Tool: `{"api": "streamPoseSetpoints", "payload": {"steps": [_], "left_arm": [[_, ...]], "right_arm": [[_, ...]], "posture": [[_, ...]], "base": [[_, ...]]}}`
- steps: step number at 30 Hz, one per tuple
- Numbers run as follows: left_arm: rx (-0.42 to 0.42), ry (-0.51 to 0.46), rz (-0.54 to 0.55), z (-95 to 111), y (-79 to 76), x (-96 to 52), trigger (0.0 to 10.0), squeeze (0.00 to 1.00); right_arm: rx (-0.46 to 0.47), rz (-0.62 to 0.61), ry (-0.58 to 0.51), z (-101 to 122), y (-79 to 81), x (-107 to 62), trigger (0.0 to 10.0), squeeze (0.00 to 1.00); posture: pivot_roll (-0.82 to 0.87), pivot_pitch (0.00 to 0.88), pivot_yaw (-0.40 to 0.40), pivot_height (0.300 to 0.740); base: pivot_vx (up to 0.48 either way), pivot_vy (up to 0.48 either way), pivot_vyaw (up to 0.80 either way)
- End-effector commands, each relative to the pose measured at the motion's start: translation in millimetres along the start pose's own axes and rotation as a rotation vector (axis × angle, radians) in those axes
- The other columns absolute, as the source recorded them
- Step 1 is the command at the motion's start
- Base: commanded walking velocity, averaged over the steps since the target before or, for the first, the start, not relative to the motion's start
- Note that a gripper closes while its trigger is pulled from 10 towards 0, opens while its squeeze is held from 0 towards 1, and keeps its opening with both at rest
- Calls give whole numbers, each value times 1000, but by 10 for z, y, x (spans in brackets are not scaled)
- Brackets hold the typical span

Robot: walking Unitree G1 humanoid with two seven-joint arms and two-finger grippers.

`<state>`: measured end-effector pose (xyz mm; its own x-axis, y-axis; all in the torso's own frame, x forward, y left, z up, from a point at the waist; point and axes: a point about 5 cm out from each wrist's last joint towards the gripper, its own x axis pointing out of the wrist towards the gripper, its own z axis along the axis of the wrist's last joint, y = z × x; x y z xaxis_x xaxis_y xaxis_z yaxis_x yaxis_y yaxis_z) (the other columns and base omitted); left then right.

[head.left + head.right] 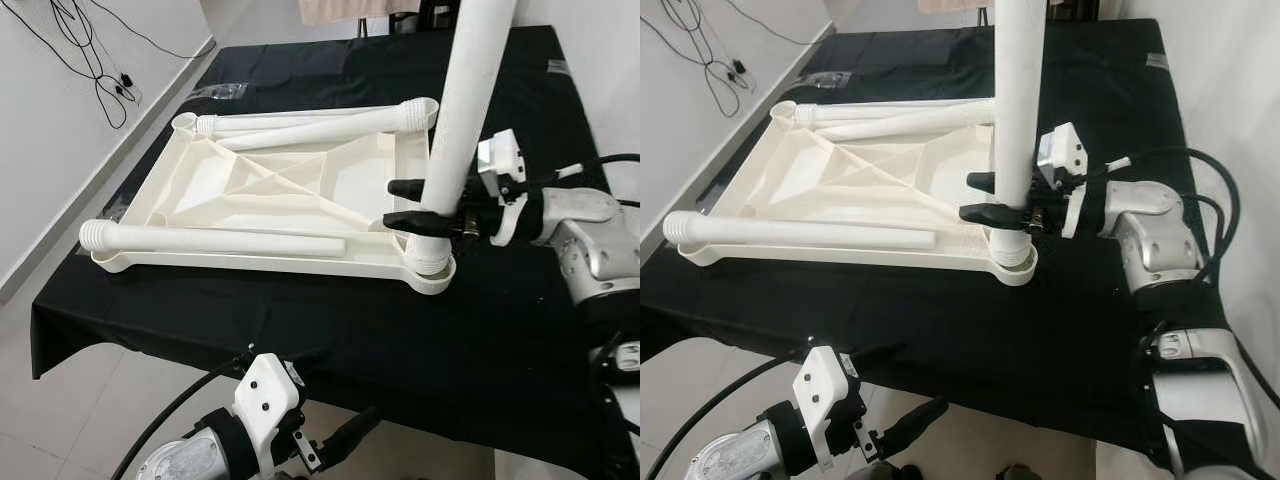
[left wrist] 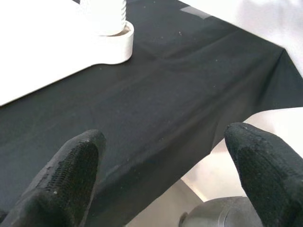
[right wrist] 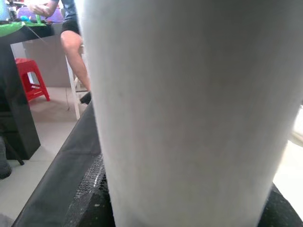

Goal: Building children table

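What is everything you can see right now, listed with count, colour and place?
Table top: one, white, lying underside up on the black cloth.
Upright leg: one, white, standing in the near right corner socket of the table top, held by the right gripper.
Loose legs: three, white, lying on the table top; one along the near edge, two by the far edge.
Black cloth: one, covering the work table.
Cables: black, on the wall and floor at far left.
Red stool: one, on the floor behind the table.
Person: one, seated in the background.
Right gripper: fingers shut on the upright leg.
Left gripper: fingers open, low at the near edge.
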<state>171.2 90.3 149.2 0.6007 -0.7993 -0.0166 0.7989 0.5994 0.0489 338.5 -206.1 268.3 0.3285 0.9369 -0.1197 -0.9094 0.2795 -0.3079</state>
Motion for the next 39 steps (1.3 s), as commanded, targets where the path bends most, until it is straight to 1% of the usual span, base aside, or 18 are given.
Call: {"api": "streamPoseSetpoints", "payload": {"steps": [1, 7, 8, 12, 13, 18, 20, 22, 24, 25, 26, 27, 29, 31, 33, 36, 37, 39], "left_arm": [[-3, 34, -7, -33, -18, -40, 10000, 0], [-5, 35, -6, -32, -14, -37, 10000, 0], [-7, 37, -6, -33, -11, -36, 10000, 0], [-7, 37, -6, -34, -11, -36, 10000, 0], [-8, 39, -5, -39, -5, -32, 10000, 0], [-9, 40, -5, -46, -1, -31, 10000, 0], [-10, 41, -5, -54, 4, -32, 10000, 0], [-10, 42, -5, -56, 6, -32, 10000, 0], [-11, 42, -6, -61, 9, -31, 10000, 0], [-11, 42, -6, -61, 9, -31, 10000, 0], [-11, 42, -6, -62, 9, -32, 10000, 0], [-11, 42, -6, -62, 9, -32, 10000, 0], [-11, 42, -6, -61, 6, -34, 10000, 0], [-11, 42, -6, -59, 5, -35, 10000, 0], [-11, 42, -6, -59, 5, -35, 10000, 0], [-9, 41, -4, -55, 21, -27, 10000, 0], [-9, 41, -4, -55, 21, -27, 10000, 0], [-8, 40, -4, -54, 26, -24, 10000, 0]], "right_arm": [[105, 48, 100, -265, 86, -22, 10000, 0], [112, 85, 116, -259, 93, -56, 10000, 0], [119, 115, 123, -258, 110, -61, 10000, 0], [122, 128, 127, -259, 122, -61, 10000, 0], [128, 163, 132, -277, 163, -22, 10000, 0], [130, 201, 131, -293, 211, 41, 10000, 0], [133, 247, 125, -308, 281, 114, 10000, 0], [135, 259, 124, -312, 299, 130, 10000, 0], [145, 305, 112, -331, 388, 200, 10000, 0], [145, 305, 112, -331, 388, 200, 10000, 0], [153, 334, 91, -327, 452, 251, 10000, 0], [153, 334, 91, -327, 452, 251, 10000, 0], [161, 373, 26, -277, 570, 374, 10000, 0], [162, 382, 2, -253, 608, 414, 10000, 0], [162, 382, 2, -253, 608, 414, 10000, 0], [162, 405, -108, -109, 747, 624, 10000, 0], [162, 405, -108, -109, 747, 624, 10000, 0], [164, 399, -137, -67, 793, 692, 10000, 0]], "posture": [[35, 253, 118, 740], [31, 250, 118, 740], [28, 248, 119, 740], [28, 248, 119, 740], [24, 242, 119, 740], [25, 239, 121, 740], [24, 234, 122, 740], [24, 234, 122, 740], [23, 230, 121, 740], [23, 230, 121, 740], [23, 228, 119, 740], [23, 228, 119, 740], [23, 230, 119, 740], [23, 230, 119, 740], [23, 230, 119, 740], [19, 233, 118, 740], [19, 233, 118, 740], [19, 233, 118, 740]], "base": [[0, 0, 0], [0, 0, 0], [0, 0, 0], [0, 0, 0], [0, 0, 0], [0, 0, 0], [0, 0, 0], [0, 0, 0], [0, 0, 0], [0, 0, 0], [0, 0, 0], [0, 0, 0], [0, 0, 0], [0, 0, 0], [0, 0, 0], [0, 0, 0], [0, 0, 0], [0, 0, 0]]}}
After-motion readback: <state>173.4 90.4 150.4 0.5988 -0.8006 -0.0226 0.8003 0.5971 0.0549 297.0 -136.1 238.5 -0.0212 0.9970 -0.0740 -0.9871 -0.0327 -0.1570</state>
